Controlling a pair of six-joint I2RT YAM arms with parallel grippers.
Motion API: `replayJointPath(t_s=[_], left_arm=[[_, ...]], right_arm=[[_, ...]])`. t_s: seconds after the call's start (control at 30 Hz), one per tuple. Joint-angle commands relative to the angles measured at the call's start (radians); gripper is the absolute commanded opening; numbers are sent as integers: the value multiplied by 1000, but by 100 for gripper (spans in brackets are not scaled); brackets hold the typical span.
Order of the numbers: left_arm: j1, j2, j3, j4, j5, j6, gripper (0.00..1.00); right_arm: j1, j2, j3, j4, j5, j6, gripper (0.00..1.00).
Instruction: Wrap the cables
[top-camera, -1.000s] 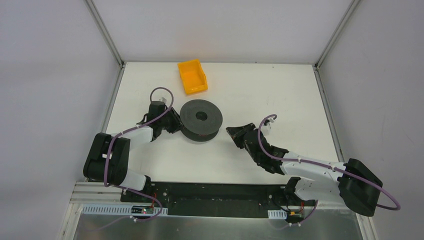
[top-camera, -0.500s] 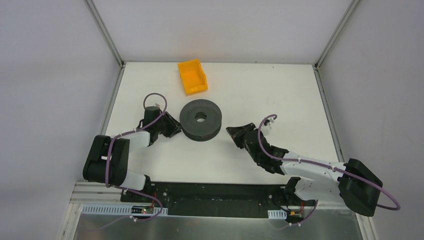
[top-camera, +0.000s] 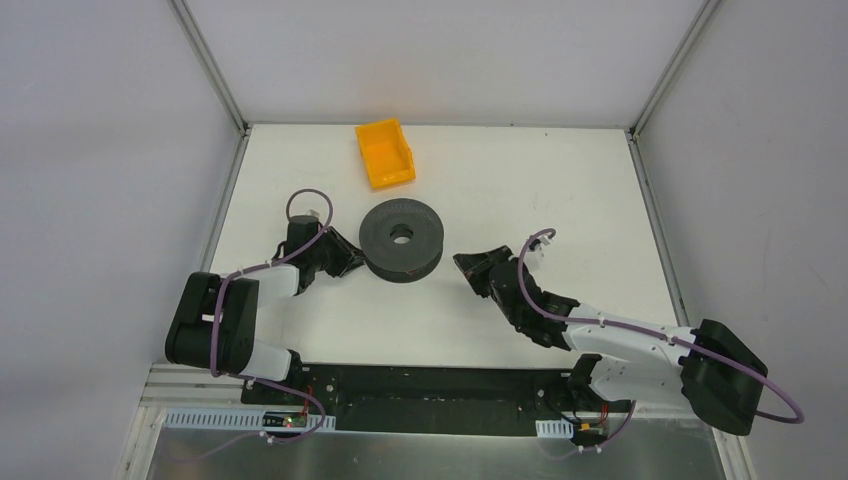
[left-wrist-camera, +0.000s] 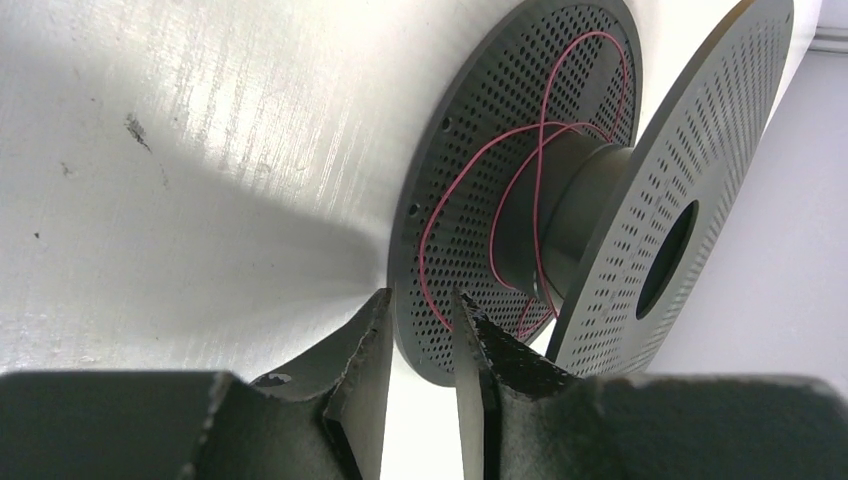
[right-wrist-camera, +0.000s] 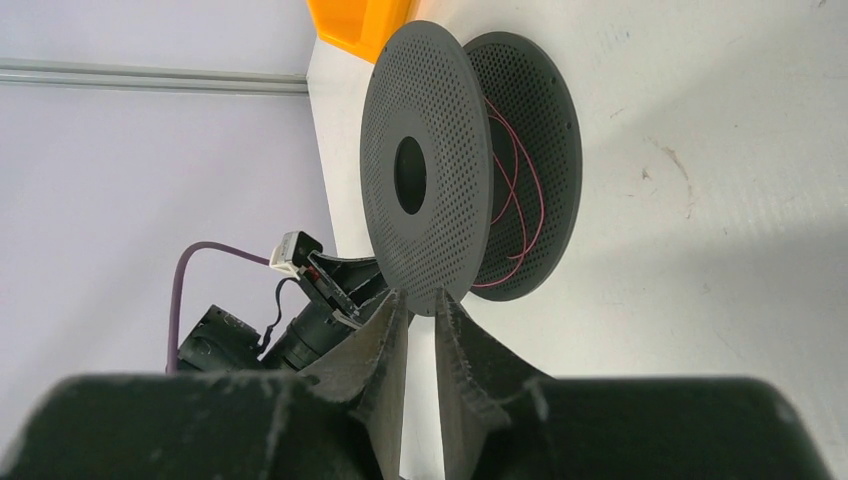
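Cables (left-wrist-camera: 541, 128) lay on the spool (left-wrist-camera: 480, 100) just ahead of the left tool (left-wrist-camera: 422, 300) (slightly parted, empty), which had backed off; the right tool (right-wrist-camera: 422, 297) was barely parted, also empty.

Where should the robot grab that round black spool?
Grab the thin rim of one disc of the spool, coming in sideways, low over the table. It lies flat and looks too wide to pinch across, but a disc's rim is slim enough. The left pincer sits right by the lower rim.
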Motion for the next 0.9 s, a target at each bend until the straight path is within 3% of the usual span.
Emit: replayJointPath(t_s=[0.0, 0.47, 0.87], left_arm=[[8, -48, -18, 27, 30, -12, 25], [-57, -38, -36, 52, 57, -14, 14], [-98, 54, -9, 150, 66, -28, 13]], right_arm=[[3, -19, 12, -17, 16, -27, 19], [3, -70, 17, -101, 29, -91, 20], [3, -92, 14, -140, 40, -91, 20]])
